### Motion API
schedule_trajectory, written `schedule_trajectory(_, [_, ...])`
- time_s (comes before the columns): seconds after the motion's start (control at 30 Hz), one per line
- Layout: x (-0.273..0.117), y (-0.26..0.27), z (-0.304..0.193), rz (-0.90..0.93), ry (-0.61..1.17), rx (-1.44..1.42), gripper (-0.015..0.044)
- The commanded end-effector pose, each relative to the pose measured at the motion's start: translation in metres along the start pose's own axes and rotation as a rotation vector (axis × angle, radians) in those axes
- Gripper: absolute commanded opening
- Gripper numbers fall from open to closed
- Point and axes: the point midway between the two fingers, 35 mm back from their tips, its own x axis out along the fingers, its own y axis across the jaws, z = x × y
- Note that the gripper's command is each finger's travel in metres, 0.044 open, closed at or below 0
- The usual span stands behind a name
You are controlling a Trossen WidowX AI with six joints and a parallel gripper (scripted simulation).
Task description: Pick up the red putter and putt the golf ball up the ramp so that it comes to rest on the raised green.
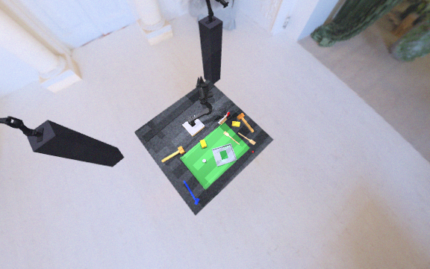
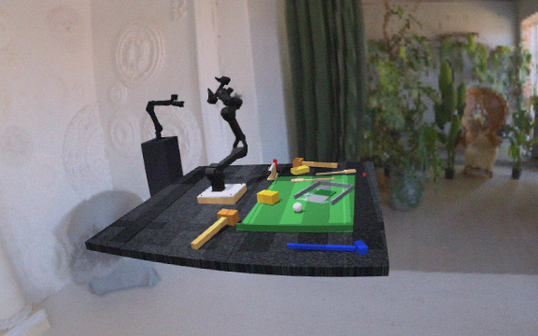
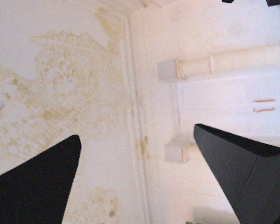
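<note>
My gripper (image 1: 200, 78) (image 2: 216, 88) (image 3: 138, 135) is open and empty, raised high above the table and turned away from the green mat. A small red part (image 1: 228, 113) (image 2: 275, 161), seemingly the red putter's, shows at a light stand beside the mat's back corner; the rest of it is unclear. The white golf ball (image 1: 204, 161) (image 2: 297, 207) rests on the green mat (image 1: 205, 182) (image 2: 297, 223). Beside it stands the grey-edged ramp (image 1: 219, 160) (image 2: 315, 198) with a green square (image 1: 224, 155) in its middle. The wrist view shows only walls and fingers.
A blue putter (image 1: 190, 192) (image 2: 322, 247) lies near the table edge. Wooden mallets (image 1: 170, 155) (image 1: 248, 124) lie on opposite sides. Yellow blocks (image 1: 203, 143) (image 1: 236, 123) and thin wooden tools (image 1: 234, 139) (image 1: 246, 138) lie around the mat. A tiny red marker (image 1: 252, 152) is near the far edge.
</note>
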Motion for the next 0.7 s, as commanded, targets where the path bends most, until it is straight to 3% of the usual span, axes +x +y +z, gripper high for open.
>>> schedule_trajectory(0.0, [0.0,0.0,-0.002,0.003,0.006,-0.006,0.0426])
schedule_trajectory(0.1, [0.006,0.0,-0.03,0.046,0.098,-0.081,0.044])
schedule_trajectory(0.3, [0.01,0.006,-0.133,0.165,0.392,-0.177,0.044])
schedule_trajectory(0.67, [-0.045,0.032,-0.248,0.435,0.74,-0.234,0.044])
